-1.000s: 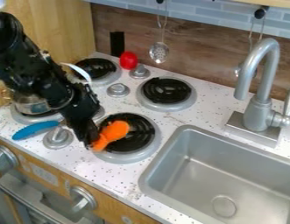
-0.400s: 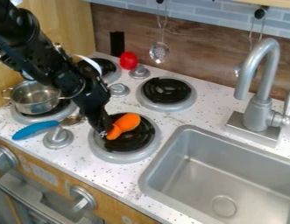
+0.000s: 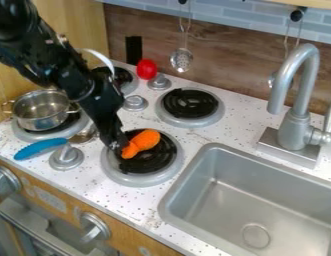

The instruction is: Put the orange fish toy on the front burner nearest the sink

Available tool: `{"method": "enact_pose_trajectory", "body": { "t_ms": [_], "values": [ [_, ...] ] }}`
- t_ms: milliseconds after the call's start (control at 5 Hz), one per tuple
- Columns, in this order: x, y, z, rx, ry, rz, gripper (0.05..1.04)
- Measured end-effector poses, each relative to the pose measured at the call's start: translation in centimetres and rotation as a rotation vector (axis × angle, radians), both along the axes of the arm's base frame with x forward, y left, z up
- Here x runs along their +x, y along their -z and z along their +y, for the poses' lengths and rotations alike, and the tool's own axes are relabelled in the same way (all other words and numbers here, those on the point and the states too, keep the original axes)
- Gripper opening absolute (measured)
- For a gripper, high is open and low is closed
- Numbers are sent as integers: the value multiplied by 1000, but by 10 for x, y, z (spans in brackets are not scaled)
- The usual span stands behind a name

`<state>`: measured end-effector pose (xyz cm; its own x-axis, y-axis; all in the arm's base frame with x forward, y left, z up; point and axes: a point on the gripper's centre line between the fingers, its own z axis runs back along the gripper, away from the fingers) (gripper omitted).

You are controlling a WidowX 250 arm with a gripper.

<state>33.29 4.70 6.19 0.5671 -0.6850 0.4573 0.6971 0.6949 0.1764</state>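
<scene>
A speckled white surface (image 3: pixel 137 205) carries a grey sink (image 3: pixel 224 195) at lower right. My black arm (image 3: pixel 77 80) slants from the upper left. At centre-left, a burner (image 3: pixel 139 180) bears an orange toy (image 3: pixel 147 139), its narrow end at my jaws — whether they're apart, together or clamped on it, I cannot tell. I judge it light, fairly stiff, smooth enough to slip; its narrow neck suits a gentle grip.
</scene>
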Motion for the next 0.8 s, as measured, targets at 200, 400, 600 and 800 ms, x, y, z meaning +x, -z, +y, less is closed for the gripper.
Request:
{"method": "enact_pose_trajectory", "body": {
  "t_ms": [200, 400, 600, 800],
  "values": [
    [-6, -37, -3, 4, 3, -46, 1017],
    [-13, -72, -7, 3, 21, -105, 1010],
    [-14, -77, -7, 6, 21, -120, 1010],
    [-14, -77, -7, 4, 20, -118, 1010]
  ]
}}
